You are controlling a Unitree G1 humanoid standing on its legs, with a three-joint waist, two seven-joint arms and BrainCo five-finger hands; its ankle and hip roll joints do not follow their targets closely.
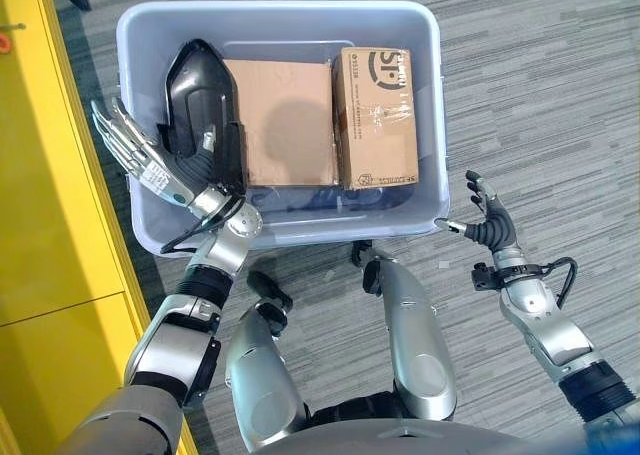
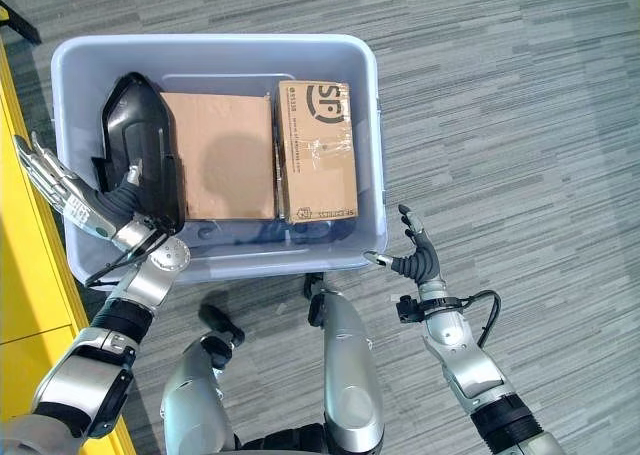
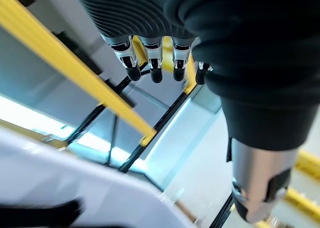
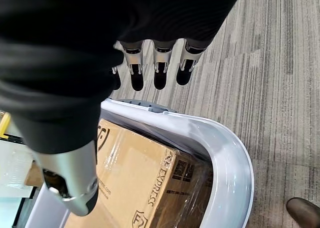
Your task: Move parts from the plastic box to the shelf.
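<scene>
You had the plastic box on the carpet straight ahead, and the parts were all inside it: a black moulded part standing against the left wall, a plain cardboard box in the middle, and a film-wrapped printed carton on the right, the two cartons touching. The yellow shelf ran along your left side.

Your left hand sat at the box's left wall with fingers straight and relaxed, just beside the black part but grasping nothing. Your right hand hung over the carpet near the box's near right corner, fingers spread and loose, also empty.

The step in hand looked like the first pickup, and the black part was the natural choice for the left hand. You would have done well to bring the fingers over the wall and around the part's near end, with the thumb opposite, before lifting. Lifting it straight up would have kept it off the rim and the plain carton.
</scene>
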